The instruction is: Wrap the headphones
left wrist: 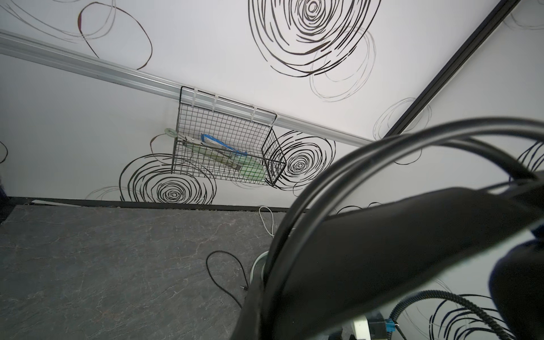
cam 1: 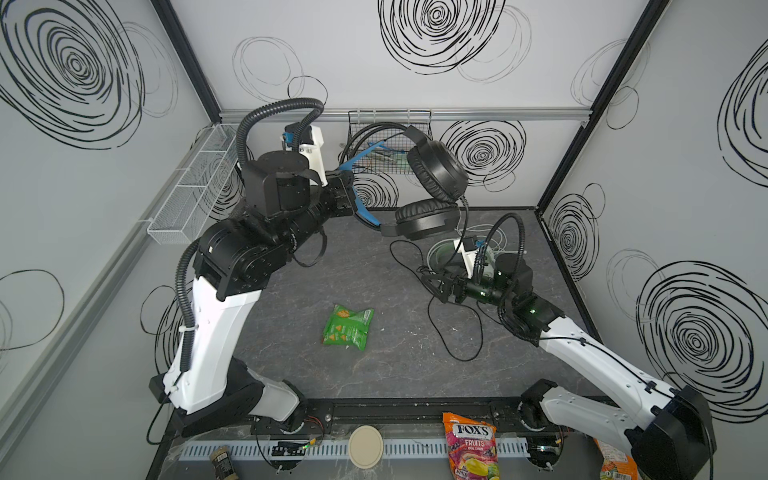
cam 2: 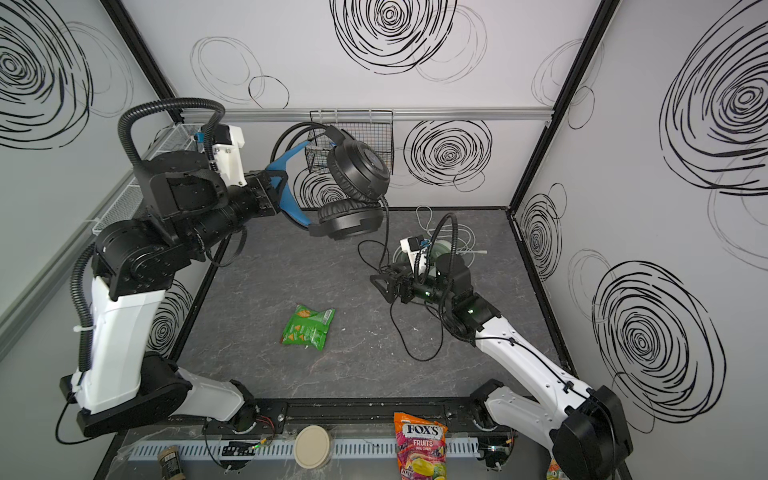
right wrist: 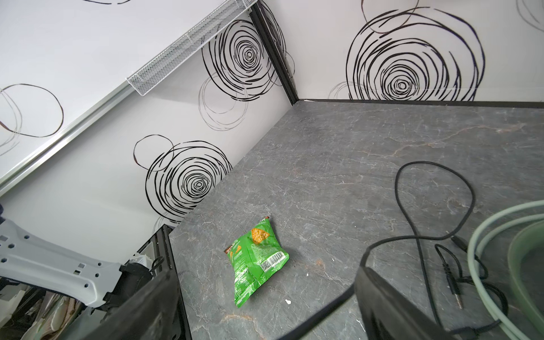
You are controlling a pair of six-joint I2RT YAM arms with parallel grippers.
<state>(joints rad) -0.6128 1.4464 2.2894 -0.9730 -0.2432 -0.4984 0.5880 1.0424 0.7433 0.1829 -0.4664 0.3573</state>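
While the black headphones (cam 1: 436,170) hung above the table (cam 1: 374,374), stiff and probably light, the left gripper (cam 1: 351,190) pinched their blue-lined headband (cam 1: 360,204). Their thin black cable (right wrist: 426,162), limp on the table, seemed best taken mid-length by the right gripper (cam 1: 436,286), spread wide.

Robot lab cell, swirl-printed walls (cam 1: 415,91), aluminium rail (cam 1: 478,114), two mounted arms (cam 1: 220,332)

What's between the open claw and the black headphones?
Only the black cable, drooping from the black headphones and looping on the table toward the right gripper; both top views show it.
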